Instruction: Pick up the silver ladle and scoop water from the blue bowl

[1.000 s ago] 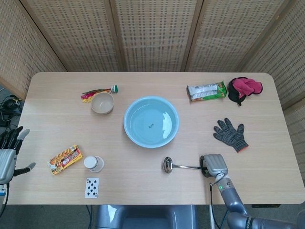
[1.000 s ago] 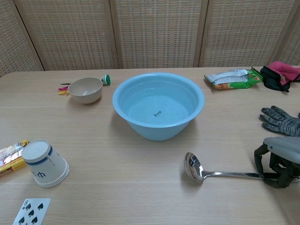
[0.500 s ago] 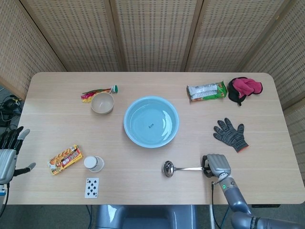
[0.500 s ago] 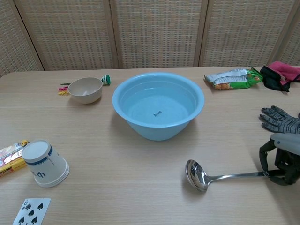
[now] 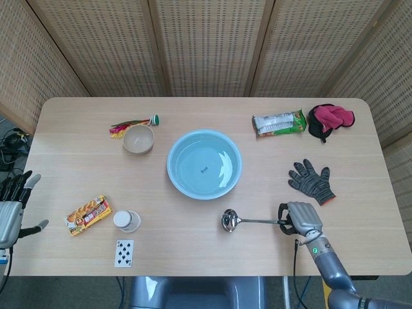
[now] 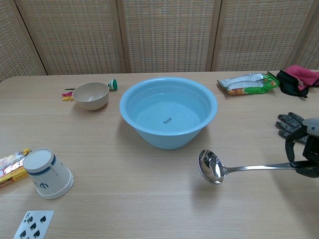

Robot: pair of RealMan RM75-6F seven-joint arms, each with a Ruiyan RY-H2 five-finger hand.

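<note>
— Where's my room to move?

— I see bare table (image 5: 360, 212) between the blue bowl (image 5: 204, 163) and the near edge. My right hand (image 5: 300, 219) sits near the right front corner, the grey glove (image 5: 311, 181) just behind it.

— And the silver ladle (image 5: 252, 221)?

— My right hand grips its handle end. The long axis runs left-right, cup pointing left, in front of the bowl and a little to its right. From the chest view the ladle (image 6: 239, 168) looks lifted off the wood, cup tilted; from the head view I cannot tell.

— Left hand (image 5: 11, 206)?

— Only the head camera catches it, past the left edge, fingers spread, holding nothing.
</note>
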